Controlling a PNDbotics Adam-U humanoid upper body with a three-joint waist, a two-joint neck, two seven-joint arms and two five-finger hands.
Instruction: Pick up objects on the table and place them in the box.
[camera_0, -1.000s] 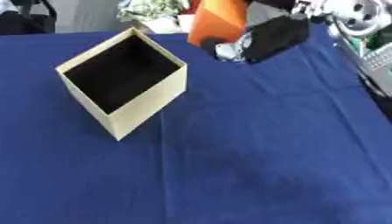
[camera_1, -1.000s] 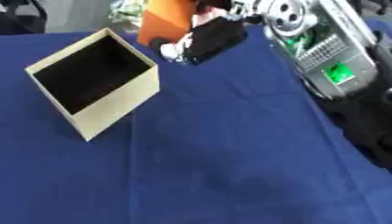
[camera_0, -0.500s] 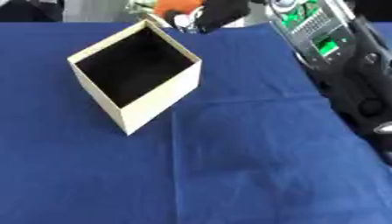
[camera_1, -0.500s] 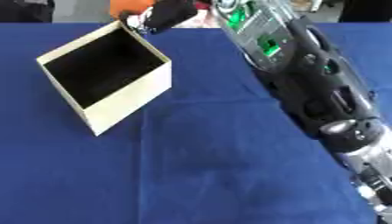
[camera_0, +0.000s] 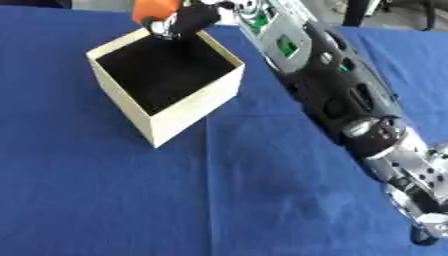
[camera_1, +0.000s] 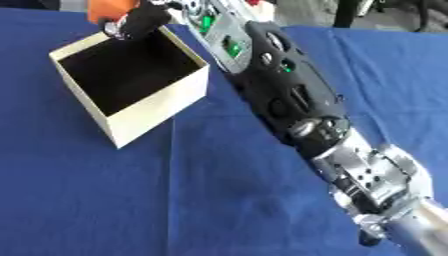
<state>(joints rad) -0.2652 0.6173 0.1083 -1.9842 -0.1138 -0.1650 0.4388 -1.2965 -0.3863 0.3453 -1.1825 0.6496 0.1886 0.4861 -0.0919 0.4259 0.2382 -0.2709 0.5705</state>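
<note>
Tabletop (camera_0: 105, 200) covered in blue cloth, filling nearly both views, faint creases running down the middle. Right arm (camera_1: 289, 100) next in bulk: black shell with green patches up top, silver joints lower down, stretching diagonally from lower right corner to upper left, above the cloth. Box (camera_0: 166, 82) cream-walled, open at top, dark inside, standing on the tabletop at upper left, turned corner-on toward the camera; nothing made out in its dark interior. Right hand (camera_0: 185, 20) black, at the end of the arm, hanging over the box's far corner, just above the rim. Fingers curled around an orange thing (camera_0: 155, 8), with a small silvery bit showing at the hand's lower end. Orange thing held at the top edge of the view, partly cut off, above and just beyond the far rim of the box, not inside it; shape not clear beyond a rounded orange block. Cannot tell if hand or orange thing touches the rim. Left hand in neither view. Dark shapes and a pale strip beyond the far tabletop edge, too blurred to make out.
</note>
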